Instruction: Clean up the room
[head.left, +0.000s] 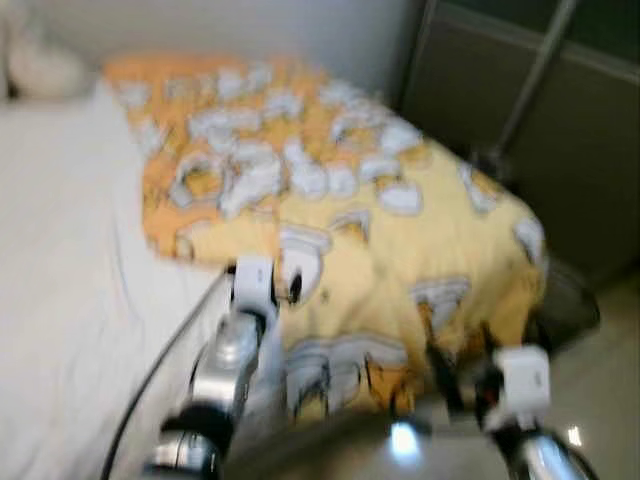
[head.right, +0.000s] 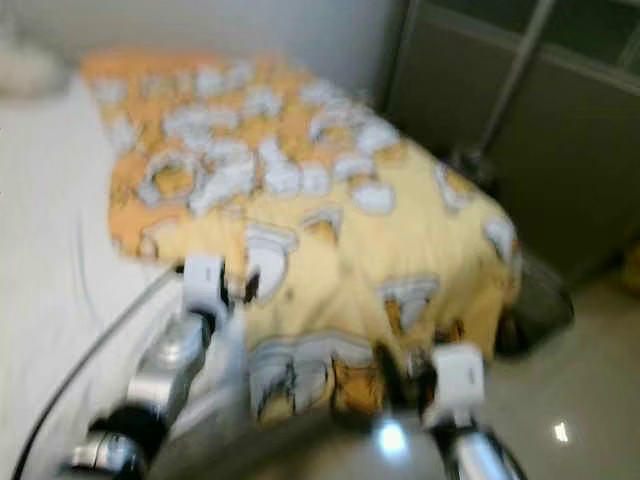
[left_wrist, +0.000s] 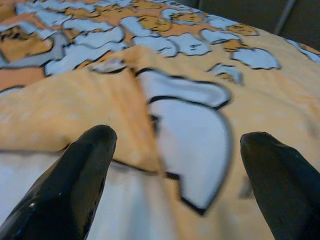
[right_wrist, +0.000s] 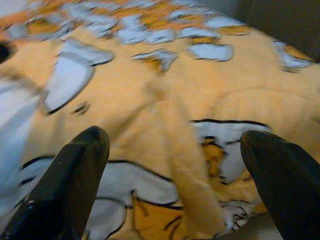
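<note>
Yellow blanket (head.left: 400, 230) spread crooked over the bed (head.left: 60, 300), hanging off its foot. Left gripper (left_wrist: 172, 145) poised at the blanket's near edge, right gripper (right_wrist: 172, 145) over the overhang, both jaws spread wide, seemingly to catch and straighten it.

Wall: pale wall (head.left: 330, 30) behind the bed.
Floor: glossy light floor (head.left: 600, 380) with glare spots.
Furniture: white-sheeted bed (head.left: 60, 260); dark wardrobe (head.left: 570, 150) on the right.
</note>
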